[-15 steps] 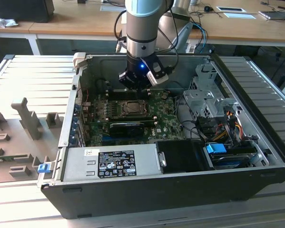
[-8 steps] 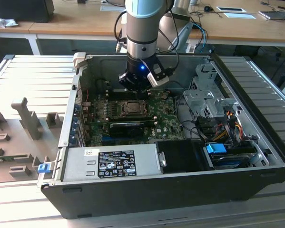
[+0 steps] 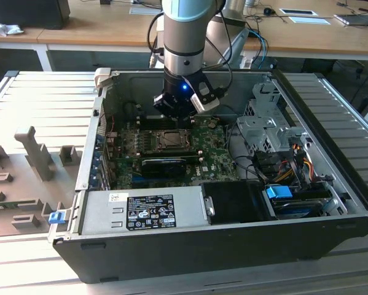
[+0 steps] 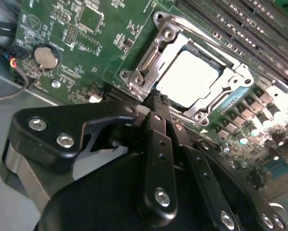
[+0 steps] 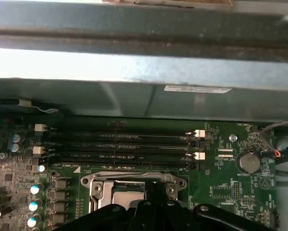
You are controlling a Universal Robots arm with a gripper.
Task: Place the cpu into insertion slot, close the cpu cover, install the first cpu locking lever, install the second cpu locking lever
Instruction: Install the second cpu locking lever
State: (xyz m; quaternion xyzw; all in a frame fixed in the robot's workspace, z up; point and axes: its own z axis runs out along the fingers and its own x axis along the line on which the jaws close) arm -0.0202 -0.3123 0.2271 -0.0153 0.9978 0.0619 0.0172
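Already the cpu (image 4: 191, 77) is seen lying flat inside the insertion slot (image 4: 229, 98), its pale face showing through the open centre of the cpu cover (image 4: 153, 60), which is lowered flat over the socket. In the first wrist view the same chip (image 5: 127, 196) is partly hidden behind the black fingers. In the exterior view the socket (image 3: 169, 141) is found in the middle of the green motherboard (image 3: 217, 153), inside an open computer case (image 3: 233, 246) laid on its side.

The pincer (image 4: 157, 98) is held just above the far edge of the socket, its fingertips pressed together with nothing between them; their tips are placed at the cover's rim, though contact cannot be judged. In the exterior view the pincer (image 3: 174, 117) is hung from the arm directly over the socket's far side.

Long black memory slots (image 5: 117, 147) are seen beside the socket, and a round coin battery (image 4: 46, 57) is set on the board well apart from it. A grey power supply (image 3: 144, 212) is mounted along the case's near wall, and a drive cage (image 3: 266, 126) is fixed at the exterior view's right. The case rests on a ribbed metal tabletop (image 3: 36, 98).
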